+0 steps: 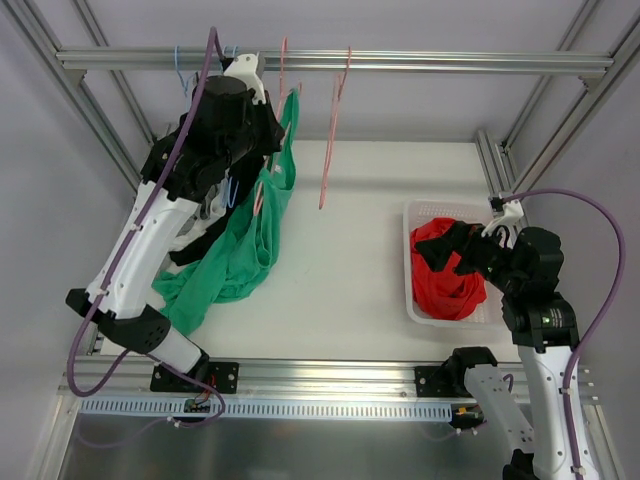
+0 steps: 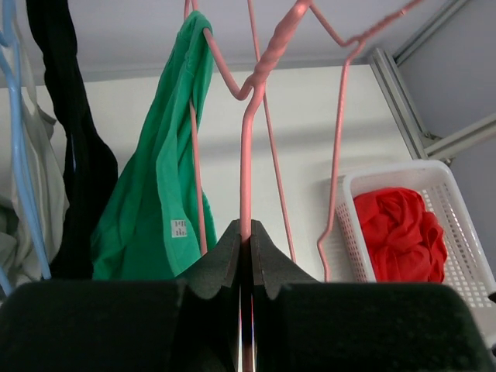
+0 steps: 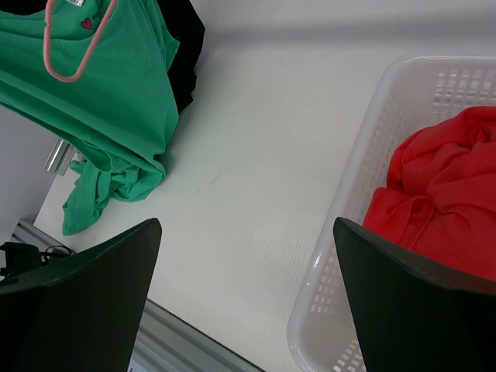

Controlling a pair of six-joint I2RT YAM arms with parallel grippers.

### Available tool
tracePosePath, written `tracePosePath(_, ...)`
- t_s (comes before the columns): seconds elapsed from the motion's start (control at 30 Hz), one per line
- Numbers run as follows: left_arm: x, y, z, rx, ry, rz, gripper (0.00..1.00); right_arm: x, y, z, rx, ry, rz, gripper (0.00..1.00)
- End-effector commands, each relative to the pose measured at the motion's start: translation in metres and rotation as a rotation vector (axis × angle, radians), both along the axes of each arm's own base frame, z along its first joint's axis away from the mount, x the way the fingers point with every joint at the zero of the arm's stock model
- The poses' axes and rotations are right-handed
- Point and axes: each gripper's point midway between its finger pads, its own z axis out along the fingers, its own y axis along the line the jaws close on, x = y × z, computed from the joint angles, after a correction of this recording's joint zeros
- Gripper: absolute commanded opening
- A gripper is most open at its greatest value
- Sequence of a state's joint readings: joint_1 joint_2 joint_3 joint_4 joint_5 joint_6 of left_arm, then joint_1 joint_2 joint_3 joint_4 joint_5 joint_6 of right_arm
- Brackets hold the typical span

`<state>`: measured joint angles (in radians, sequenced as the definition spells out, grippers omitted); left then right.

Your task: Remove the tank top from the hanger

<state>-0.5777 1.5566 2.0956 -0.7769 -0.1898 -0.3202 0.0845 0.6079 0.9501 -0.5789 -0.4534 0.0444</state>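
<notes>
Green tank top point(image 1: 245, 245), strap over pink wire hanger point(image 2: 246, 155), hem crumpled below

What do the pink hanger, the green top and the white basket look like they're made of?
Hanger: thin wire, probably metal with a smooth pink coating; its neck is twisted. Top: soft matte knit fabric; it drapes and bunches. Basket: glossy white plastic, moulded lattice walls.

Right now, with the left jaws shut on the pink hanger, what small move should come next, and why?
Probably draw the pink hanger sideways, away from the green tank top, so the strap slides off. The left gripper has its jaws shut on the wire, and the strap loops over the hanger beside it.
</notes>
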Motion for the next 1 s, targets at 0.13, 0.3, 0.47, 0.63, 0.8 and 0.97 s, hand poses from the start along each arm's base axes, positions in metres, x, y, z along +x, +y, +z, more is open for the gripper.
tracePosePath(0.13,-0.051,-0.01,0.038,-0.171,-0.125,-0.092,0.0,-0.002,0.013,0.011,0.034,-0.057,0.089,0.99)
tracePosePath(0.3,-0.09,-0.008,0.019,-0.205,-0.11,-0.131,0.0,-0.019,0.038,0.02,0.094,-0.095,0.28,1.0)
tracePosePath(0.47,-0.144,-0.009,-0.024,-0.241,-0.045,-0.221,0.0,-0.039,0.054,0.024,0.143,-0.162,0.422,1.0)
tracePosePath(0.63,-0.197,-0.011,-0.106,-0.242,0.113,-0.348,0.0,-0.054,0.071,0.009,0.2,-0.157,0.524,1.0)
tracePosePath(0.8,-0.254,-0.018,-0.161,-0.29,0.296,-0.539,0.0,-0.046,0.09,-0.017,0.212,-0.113,0.494,0.96)
tracePosePath(0.97,-0.28,-0.022,-0.181,-0.311,0.372,-0.614,0.0,-0.03,0.119,-0.048,0.143,-0.109,0.442,0.87)
